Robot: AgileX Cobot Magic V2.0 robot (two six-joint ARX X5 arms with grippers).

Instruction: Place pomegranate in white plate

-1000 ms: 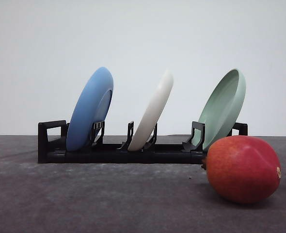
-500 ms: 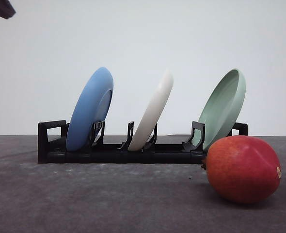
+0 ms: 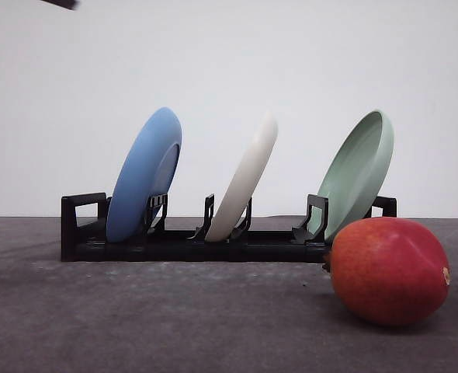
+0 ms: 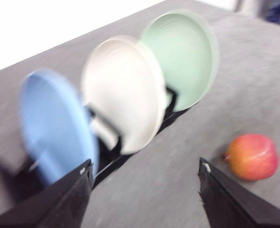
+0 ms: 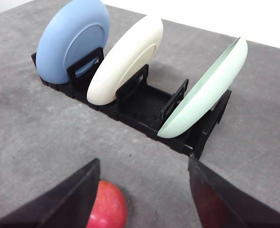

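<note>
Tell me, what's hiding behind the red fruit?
Behind the pomegranate stand the black rack's end and the pale green plate. The fruit covers the plate's bottom edge.

Backdrop: plain white wall [image 3: 229, 62], evenly lit, no windows or fixtures visible. Surface is a dark grey matte tabletop [image 3: 136, 326], slightly mottled texture, soft shadows only. Wall meets table in a straight horizontal line. Left wrist view: blurry dark blue clutter [image 4: 278, 12] past the far table edge
</note>
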